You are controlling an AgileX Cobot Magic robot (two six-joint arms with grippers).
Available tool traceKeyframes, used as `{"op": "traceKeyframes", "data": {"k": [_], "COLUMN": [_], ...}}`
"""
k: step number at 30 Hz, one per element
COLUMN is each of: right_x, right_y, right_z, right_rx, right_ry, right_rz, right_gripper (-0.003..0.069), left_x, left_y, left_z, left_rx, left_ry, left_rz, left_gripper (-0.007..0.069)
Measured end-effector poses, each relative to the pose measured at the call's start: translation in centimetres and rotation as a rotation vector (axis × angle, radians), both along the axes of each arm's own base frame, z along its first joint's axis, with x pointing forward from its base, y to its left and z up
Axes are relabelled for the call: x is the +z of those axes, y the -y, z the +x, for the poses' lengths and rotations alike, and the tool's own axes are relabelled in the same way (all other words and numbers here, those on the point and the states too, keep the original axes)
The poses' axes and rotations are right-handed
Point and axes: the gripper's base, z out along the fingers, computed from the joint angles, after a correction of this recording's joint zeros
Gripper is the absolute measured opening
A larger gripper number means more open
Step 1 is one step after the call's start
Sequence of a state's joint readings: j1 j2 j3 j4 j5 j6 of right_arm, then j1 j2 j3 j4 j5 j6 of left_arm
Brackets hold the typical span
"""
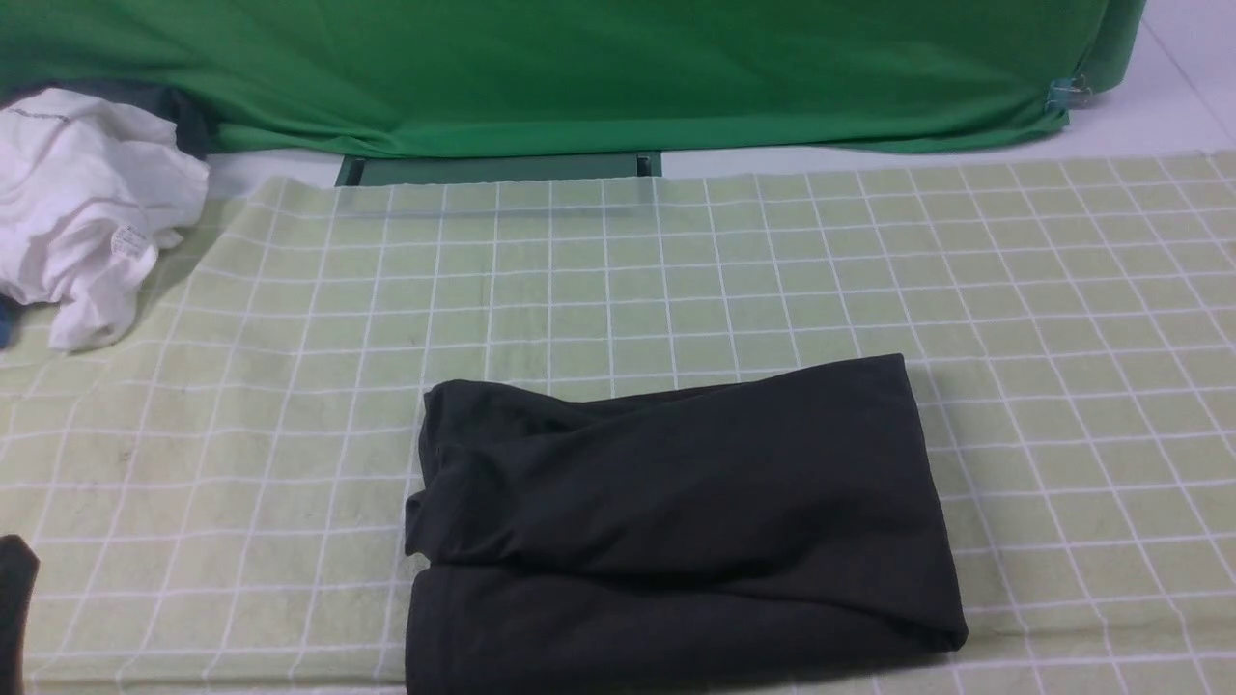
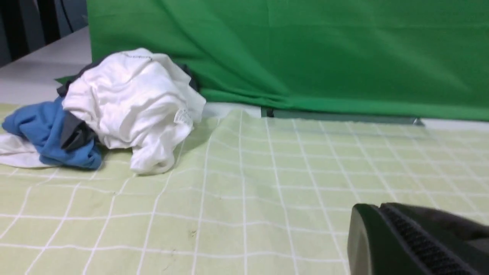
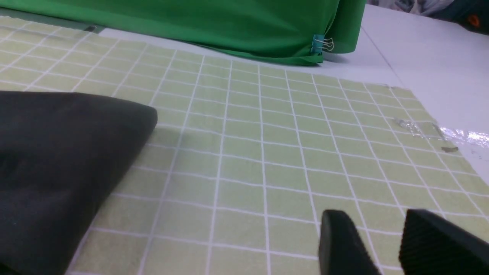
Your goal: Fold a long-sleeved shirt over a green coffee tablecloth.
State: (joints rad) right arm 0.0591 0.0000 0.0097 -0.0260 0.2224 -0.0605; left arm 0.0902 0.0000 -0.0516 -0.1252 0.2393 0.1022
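Pale green checked tablecloth [image 1: 1062, 290] spread over the work surface, with a dark green drape [image 1: 599, 77] beyond the shirt; the black shirt [image 1: 715, 492] — landmark for all places here — lies on the cloth as a compact, roughly rectangular bundle, its left end rumpled, its right edge straighter. Left gripper [image 2: 382, 208], left of the shirt, closed, with no fabric seen in it; right gripper [image 3: 368, 217], to the right of the shirt, fingers parted, holding nothing. Step in hand: judged to be the end of folding, both arms being apart from the garment; the next move would call for little — perhaps smoothing the rumpled left end — or simply leaving the bundle at rest. Writing: a white garment [image 1: 97, 212], beyond and to the left of the shirt, bears a small printed tag [image 1: 128, 241], too small to read; no lettering or brand is visible on the shirt.
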Motion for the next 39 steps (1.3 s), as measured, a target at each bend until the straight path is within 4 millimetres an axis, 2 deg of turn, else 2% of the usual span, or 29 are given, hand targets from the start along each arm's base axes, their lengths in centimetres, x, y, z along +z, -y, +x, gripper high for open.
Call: {"op": "traceKeyframes", "data": {"k": [9,39], "right_x": [0.0,0.0], "right_y": [0.0,0.0], "right_z": [0.0,0.0], "right_rx": [0.0,-0.001], "right_ry": [0.0,0.0], "right_rz": [0.0,0.003], "right_gripper": [0.0239,0.0239], "left_x": [-1.5,-1.8], "left_y": [0.2,0.1], "left_z": [0.3,0.2], "left_rx": [-0.048,-0.045], "left_ry": [-0.018,-0.045], "left_rz": [0.024,0.021], "left_gripper": [0.0015,0.0015]}}
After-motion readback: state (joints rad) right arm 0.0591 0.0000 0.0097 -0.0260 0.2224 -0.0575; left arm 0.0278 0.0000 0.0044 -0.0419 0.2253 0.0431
